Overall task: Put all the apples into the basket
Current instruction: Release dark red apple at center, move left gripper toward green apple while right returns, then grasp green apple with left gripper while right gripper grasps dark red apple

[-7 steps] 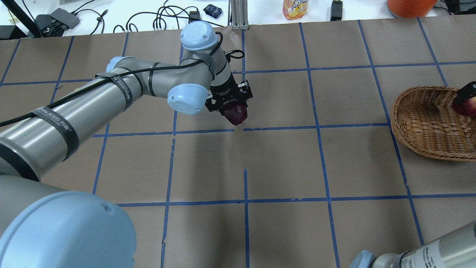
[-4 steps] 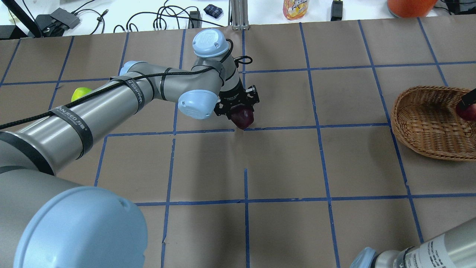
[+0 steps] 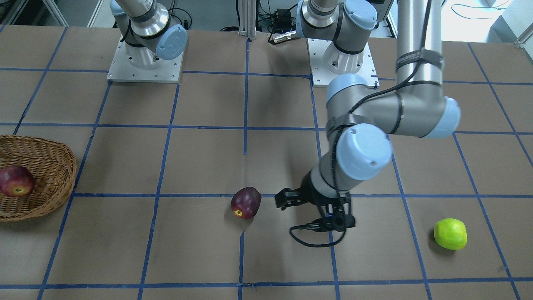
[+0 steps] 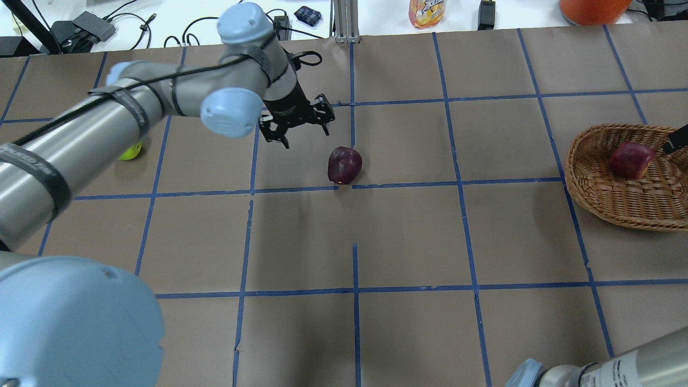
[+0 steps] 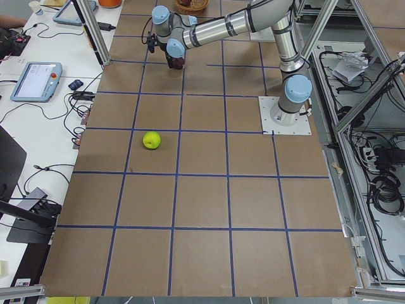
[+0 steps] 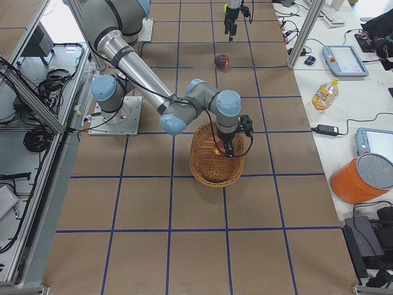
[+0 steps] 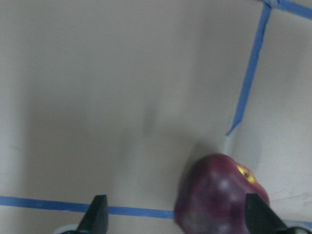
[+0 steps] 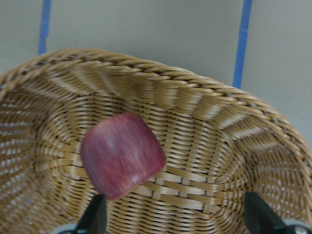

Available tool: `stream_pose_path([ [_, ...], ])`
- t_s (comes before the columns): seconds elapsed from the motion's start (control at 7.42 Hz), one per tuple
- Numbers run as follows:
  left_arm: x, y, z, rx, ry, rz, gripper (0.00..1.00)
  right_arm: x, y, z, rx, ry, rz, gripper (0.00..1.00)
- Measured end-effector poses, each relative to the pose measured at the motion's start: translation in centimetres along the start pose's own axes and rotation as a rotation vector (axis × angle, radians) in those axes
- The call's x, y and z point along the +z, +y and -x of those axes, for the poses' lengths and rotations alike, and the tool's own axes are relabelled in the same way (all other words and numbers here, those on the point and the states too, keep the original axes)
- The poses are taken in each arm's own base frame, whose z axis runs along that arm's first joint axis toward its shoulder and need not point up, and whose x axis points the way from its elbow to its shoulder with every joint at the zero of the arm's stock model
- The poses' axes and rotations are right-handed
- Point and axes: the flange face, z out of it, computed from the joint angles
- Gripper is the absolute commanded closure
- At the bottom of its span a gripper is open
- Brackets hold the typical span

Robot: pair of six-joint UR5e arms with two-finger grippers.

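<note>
Now the left gripper [image 4: 303,131] is spread beside the dark maroon apple [image 4: 344,164] on the brown table [image 4: 408,236], far from the light brown wicker basket [image 4: 591,177]. The right gripper [image 8: 176,217], spread too, hangs over the red apple [image 4: 630,159] inside. A bump could roll the maroon apple away.
</note>
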Motion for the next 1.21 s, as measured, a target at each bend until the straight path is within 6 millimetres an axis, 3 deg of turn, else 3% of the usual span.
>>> stream_pose_path([
  [0.13,-3.5,-1.3,5.5,0.043,-0.018,0.012,0.0,-1.0,-1.9,4.8,0.026,-0.005,0.008,0.0],
  [0.27,-5.6,-2.7,12.2,0.101,-0.023,0.017,0.0,-1.1,-3.8,10.1,0.051,-0.01,0.016,0.0],
  [0.4,-6.4,-3.9,18.8,0.157,-0.019,0.013,0.0,-0.8,-5.3,15.3,0.089,-0.018,0.027,0.0],
  [0.54,-6.4,-5.3,24.0,0.209,-0.043,-0.011,0.0,-0.3,-6.6,20.8,0.152,-0.025,0.034,0.0],
  [0.81,-3.9,-8.4,30.2,0.329,-0.213,-0.05,0.0,1.3,-9.2,33.7,0.3,-0.036,0.029,0.0],
  [0.94,-2.2,-9.4,31.8,0.352,-0.25,-0.04,0.0,2.2,-10.6,39.4,0.367,-0.044,0.012,0.0],
  [1.21,0.1,-10.3,33.3,0.362,-0.259,-0.021,0.0,4.1,-14.4,48.6,0.464,-0.062,-0.008,0.0],
])
